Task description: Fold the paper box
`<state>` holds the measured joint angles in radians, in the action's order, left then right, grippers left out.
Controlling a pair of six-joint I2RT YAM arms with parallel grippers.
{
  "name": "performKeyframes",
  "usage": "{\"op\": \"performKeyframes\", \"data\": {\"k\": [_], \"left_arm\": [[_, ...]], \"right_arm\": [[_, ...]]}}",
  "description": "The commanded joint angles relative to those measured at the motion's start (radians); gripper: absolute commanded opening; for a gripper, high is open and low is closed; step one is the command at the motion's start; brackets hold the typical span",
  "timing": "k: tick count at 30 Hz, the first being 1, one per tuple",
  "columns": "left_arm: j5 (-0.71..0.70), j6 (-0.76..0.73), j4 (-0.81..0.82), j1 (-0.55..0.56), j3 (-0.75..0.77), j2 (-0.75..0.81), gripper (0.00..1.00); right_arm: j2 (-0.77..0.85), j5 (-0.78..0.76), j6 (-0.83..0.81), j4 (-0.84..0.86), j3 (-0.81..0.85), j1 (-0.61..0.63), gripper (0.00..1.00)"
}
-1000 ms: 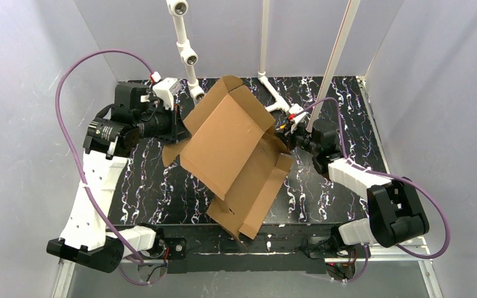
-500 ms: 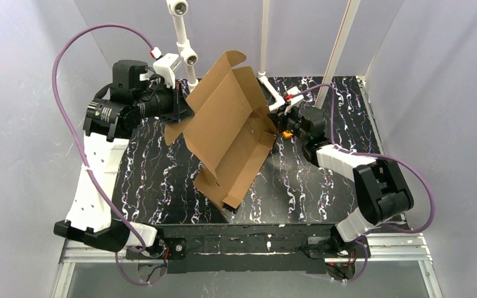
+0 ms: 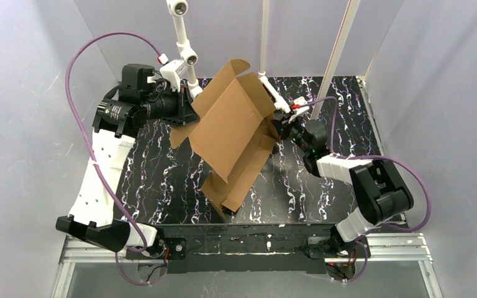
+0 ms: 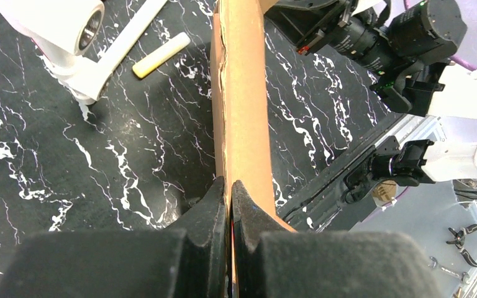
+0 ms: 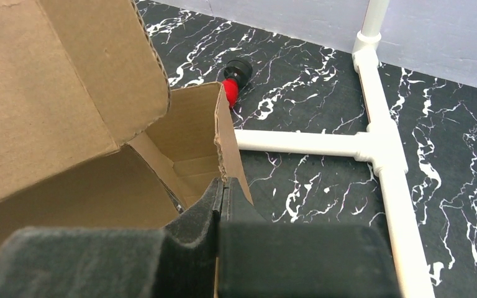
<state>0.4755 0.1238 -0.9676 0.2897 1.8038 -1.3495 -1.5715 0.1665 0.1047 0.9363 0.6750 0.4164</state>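
Note:
The paper box (image 3: 233,133) is a brown corrugated cardboard sheet with flaps, held tilted up over the middle of the table, its lower end near the front edge. My left gripper (image 3: 189,112) is shut on its left edge; in the left wrist view the cardboard (image 4: 242,93) runs edge-on out from between the fingers (image 4: 214,205). My right gripper (image 3: 277,130) is shut on a side flap at the right; in the right wrist view that flap (image 5: 227,143) rises from the closed fingers (image 5: 208,205), with the box's folded panels (image 5: 56,87) to the left.
A white PVC pipe frame (image 3: 183,37) stands at the back, with pipes on the table (image 5: 379,143). A red and black piece (image 5: 233,77) lies behind the box. A small yellowish stick (image 4: 160,54) lies on the black marbled table (image 3: 155,180).
Both arms moved the box a little toward the back. Its lower flap pulled back from the front edge, and the right gripper moved back.

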Motion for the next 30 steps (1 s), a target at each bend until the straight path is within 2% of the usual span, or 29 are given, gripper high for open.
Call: {"op": "performKeyframes", "data": {"k": [1, 14, 22, 30], "left_arm": [[0.028, -0.018, 0.008, -0.002, -0.035, 0.040, 0.00], [0.036, -0.026, 0.015, 0.010, -0.037, 0.051, 0.00], [0.030, -0.018, 0.016, 0.013, -0.050, 0.069, 0.00], [0.051, -0.009, 0.020, 0.018, -0.053, 0.076, 0.00]], "right_arm": [[0.071, 0.015, -0.011, 0.022, -0.041, 0.006, 0.01], [0.176, 0.147, -0.072, -0.114, -0.084, 0.002, 0.01], [0.219, 0.197, -0.101, -0.252, -0.074, 0.002, 0.01], [0.218, 0.273, -0.102, -0.301, -0.081, 0.002, 0.04]]}}
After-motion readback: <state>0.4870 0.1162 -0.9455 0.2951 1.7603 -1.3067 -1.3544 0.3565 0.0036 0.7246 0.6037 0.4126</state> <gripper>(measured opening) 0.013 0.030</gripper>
